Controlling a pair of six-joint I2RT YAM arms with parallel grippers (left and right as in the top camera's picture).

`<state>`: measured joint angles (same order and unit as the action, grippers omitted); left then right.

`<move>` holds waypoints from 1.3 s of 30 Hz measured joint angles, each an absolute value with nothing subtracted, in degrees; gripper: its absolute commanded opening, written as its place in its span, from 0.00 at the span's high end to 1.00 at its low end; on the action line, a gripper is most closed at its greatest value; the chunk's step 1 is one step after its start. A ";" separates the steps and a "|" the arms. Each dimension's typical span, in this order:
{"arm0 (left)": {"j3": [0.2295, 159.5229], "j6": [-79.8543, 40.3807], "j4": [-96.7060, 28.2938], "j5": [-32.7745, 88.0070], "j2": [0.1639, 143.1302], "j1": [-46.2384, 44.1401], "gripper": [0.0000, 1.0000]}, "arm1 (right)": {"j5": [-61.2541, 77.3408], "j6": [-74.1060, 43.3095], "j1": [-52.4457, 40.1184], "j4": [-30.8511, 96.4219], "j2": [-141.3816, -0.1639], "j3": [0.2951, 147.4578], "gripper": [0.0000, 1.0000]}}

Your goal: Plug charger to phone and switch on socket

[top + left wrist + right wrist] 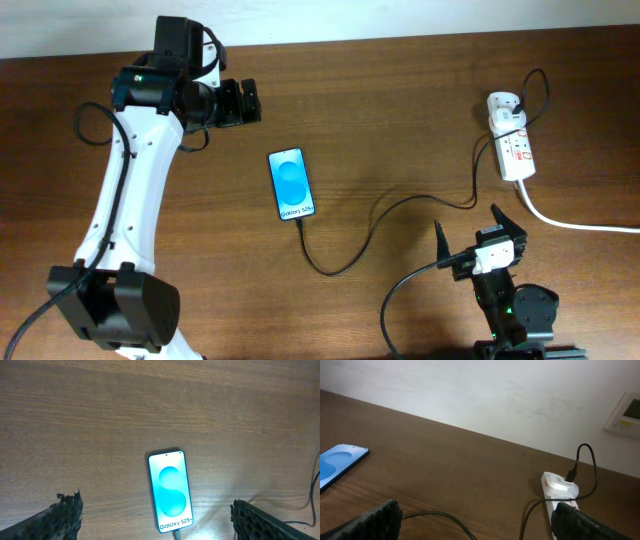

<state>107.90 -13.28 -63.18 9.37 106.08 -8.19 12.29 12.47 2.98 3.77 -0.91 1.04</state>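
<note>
— Where do we stand? Start from your side of the table.

— Closest to me, the right gripper (467, 218) hangs with its jaws spread wide and nothing in them. Just past it the charger (330, 270) loops across the table (400, 90). Its tip meets the bottom edge of the phone (293, 184), which lies flat mid-table with its screen lit blue. From the left wrist view I judge the connector is seated, so I'd call the plugging done.

— And the switch?

— The socket (515, 148) sits further out on the right, just beyond the right gripper's fingertips, with a white plug (505, 108) in its far end. I can't read whether its red switch is on, so I'd treat that as the step left. Farthest back, the left gripper (250, 102) hovers beyond the phone, fingers released and empty.

— Any bins or trays?

— None that I can see.
</note>
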 measured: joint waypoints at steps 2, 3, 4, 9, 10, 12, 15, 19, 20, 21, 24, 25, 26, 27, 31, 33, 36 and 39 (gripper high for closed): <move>107.90 -13.28 -63.18 9.37 106.08 -8.19 0.01 | 12.29 12.47 2.98 3.77 -0.91 1.04 0.01; 107.90 -13.28 -63.18 9.37 106.08 -8.19 0.01 | 12.29 12.47 2.98 3.77 -0.91 1.04 0.01; 107.90 -13.28 -63.18 9.37 106.08 -8.19 0.01 | 12.29 12.47 2.98 3.77 -0.91 1.04 0.01; 107.90 -13.28 -63.18 9.37 106.08 -8.19 0.01 | 12.29 12.45 2.98 3.77 -0.91 1.04 0.01; 107.90 -13.28 -63.18 9.37 106.08 -8.19 0.01 | 12.29 12.45 2.98 3.77 -0.91 1.04 0.01; 107.90 -13.28 -63.18 9.37 106.08 -8.21 0.01 | 12.29 12.45 2.98 3.77 -0.91 1.04 0.01; 107.90 -13.28 -63.18 9.34 105.80 -8.51 0.01 | 12.29 12.45 2.98 3.77 -0.91 1.04 0.01; 107.09 -13.28 -63.13 9.37 101.47 -9.39 0.01 | 12.32 12.45 2.98 3.77 -0.89 1.04 0.01; 106.32 -13.28 -62.96 9.37 99.31 -9.58 0.01 | 12.32 12.45 2.98 3.77 -0.89 1.04 0.01; 105.23 -13.28 -62.81 9.39 97.21 -9.67 0.01 | 12.32 12.45 2.98 3.75 -0.91 1.04 0.01; 99.83 -13.26 -62.30 8.32 87.33 -9.69 0.01 | 12.38 12.43 2.98 3.75 -0.89 1.04 0.01; 97.93 -13.28 -62.43 7.40 85.12 -9.69 0.01 | 12.47 12.43 2.96 3.75 -0.86 1.02 0.01; 94.56 -13.28 -62.22 5.91 81.91 -9.69 0.01 | 12.51 12.43 2.94 3.66 -0.82 0.99 0.01; 91.24 -13.28 -61.98 4.54 79.07 -9.69 0.01 | 12.51 12.45 2.94 3.62 -0.82 0.97 0.01; 75.31 -13.28 -47.42 -0.91 69.58 -9.69 0.01 | 12.51 12.43 2.94 3.49 -0.80 0.91 0.01; 66.98 -13.26 -36.38 -2.61 65.32 -9.69 0.01 | 12.49 12.47 2.94 3.53 -0.78 0.89 0.01; 53.69 -12.86 -21.45 -3.99 56.53 -9.69 0.01 | 12.49 12.45 2.94 3.46 -0.73 0.89 0.01; 42.37 -11.11 -8.36 -4.71 47.97 -9.69 0.01 | 12.49 12.47 2.94 3.46 -0.73 0.89 0.01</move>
<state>42.37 -11.11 -8.36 -4.71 47.97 -9.69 12.49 12.47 2.94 3.46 -0.73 0.89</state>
